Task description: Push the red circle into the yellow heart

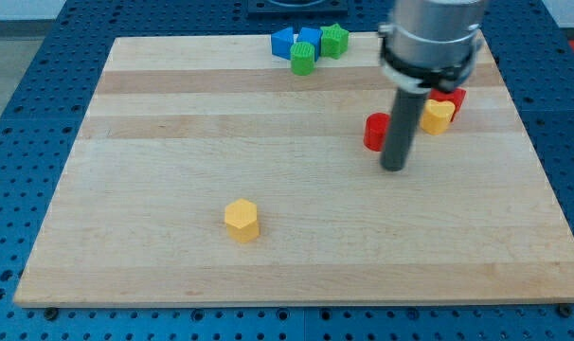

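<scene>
The red circle point(374, 131) sits on the wooden board at the view's right, partly hidden behind my rod. The yellow heart point(438, 116) lies to its right, a short gap away, touching another red block point(452, 97) just above it. My tip point(393, 168) rests on the board just below and slightly right of the red circle, close to it; I cannot tell if they touch.
Two blue blocks point(283, 43) point(309, 39) and two green blocks point(303, 59) point(334, 40) cluster at the board's top edge. A yellow hexagon point(241, 220) lies at the lower middle. The board point(173, 142) lies on a blue perforated table.
</scene>
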